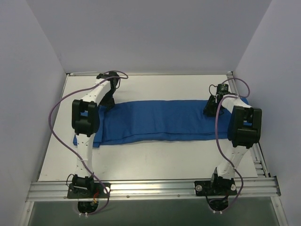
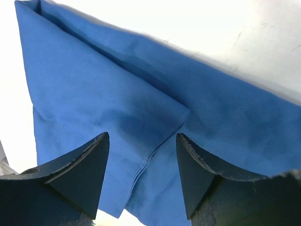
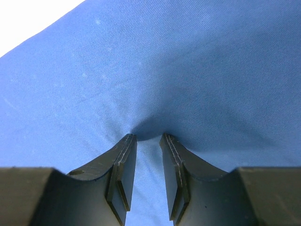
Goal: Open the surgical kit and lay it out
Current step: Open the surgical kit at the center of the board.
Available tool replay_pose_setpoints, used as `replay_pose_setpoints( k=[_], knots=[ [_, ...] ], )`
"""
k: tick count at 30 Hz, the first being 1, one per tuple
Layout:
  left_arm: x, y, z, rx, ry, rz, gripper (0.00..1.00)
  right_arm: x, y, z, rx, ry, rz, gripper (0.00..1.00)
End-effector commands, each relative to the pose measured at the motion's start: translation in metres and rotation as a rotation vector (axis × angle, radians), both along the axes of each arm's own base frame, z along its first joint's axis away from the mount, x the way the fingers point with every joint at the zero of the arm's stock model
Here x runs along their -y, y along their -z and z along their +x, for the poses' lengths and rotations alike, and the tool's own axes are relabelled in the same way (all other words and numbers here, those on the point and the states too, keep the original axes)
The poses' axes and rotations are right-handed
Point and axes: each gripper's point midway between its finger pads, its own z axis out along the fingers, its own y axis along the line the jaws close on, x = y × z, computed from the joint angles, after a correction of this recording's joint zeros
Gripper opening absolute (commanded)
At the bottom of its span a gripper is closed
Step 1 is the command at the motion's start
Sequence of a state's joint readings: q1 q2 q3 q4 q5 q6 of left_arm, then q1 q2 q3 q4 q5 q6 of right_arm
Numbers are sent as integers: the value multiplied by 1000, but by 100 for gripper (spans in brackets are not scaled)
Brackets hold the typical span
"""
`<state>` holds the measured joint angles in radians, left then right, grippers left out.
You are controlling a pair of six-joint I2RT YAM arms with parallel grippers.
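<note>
The left gripper is being held wide open over a hemmed flap of the cloth, with nothing gripped, probably so that the flap can be taken. The right gripper is being pressed into the cloth with its jaws narrowly parted (whether a fold is being pinched cannot be told). The cloth is being shown as a long folded strip across the table.

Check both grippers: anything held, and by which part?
Left gripper: jaws open above the royal-blue cloth wrap, holding nothing. Right gripper: jaws narrow at a pucker near the wrap's right end; pinched or merely pressed, cannot tell.
</note>
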<state>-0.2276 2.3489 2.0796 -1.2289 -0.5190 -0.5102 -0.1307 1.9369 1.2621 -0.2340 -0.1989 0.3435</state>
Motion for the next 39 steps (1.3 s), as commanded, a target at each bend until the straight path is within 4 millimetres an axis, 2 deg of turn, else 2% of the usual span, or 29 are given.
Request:
replay_pose_setpoints(
  k=[1, 4, 8, 10, 16, 19, 26, 30, 33, 34, 37, 39],
  knots=[
    [-7, -33, 1, 76, -4, 30, 67, -4, 28, -32, -118, -2, 15, 30],
    [-1, -35, 0, 91, 11, -1, 67, -5, 30, -34, -118, -3, 15, 30],
    [1, -14, -14, -10, -3, 15, 67, -6, 32, -37, -121, -1, 27, 30],
    [1, -6, -14, -29, 0, 22, 66, -7, 33, -37, -122, -2, 30, 30],
    [1, 2, -13, -45, 4, 24, 62, -7, 33, -35, -123, -5, 34, 29],
    [-2, 4, -13, -54, 2, 40, 57, -7, 34, -33, -127, -4, 32, 29],
    [-15, 9, -12, -75, -2, 77, 37, 1, 37, -35, -139, 26, -9, 25],
    [-25, 6, -8, -70, -3, 91, 28, 2, 45, -41, -171, 36, -13, 23],
    [-34, 1, -6, -71, -19, 108, 12, 2, 52, -45, -186, 38, -20, 22],
    [-40, -3, -6, -63, -35, 132, 2, 3, 53, -46, -191, 39, -22, 21],
    [-58, -27, -9, -51, -88, 187, 2, 3, 55, -46, -199, 37, -28, 19],
    [-83, -45, -18, -68, -134, 261, 2, 2, 55, -45, -201, 32, -37, 17]
  ],
)
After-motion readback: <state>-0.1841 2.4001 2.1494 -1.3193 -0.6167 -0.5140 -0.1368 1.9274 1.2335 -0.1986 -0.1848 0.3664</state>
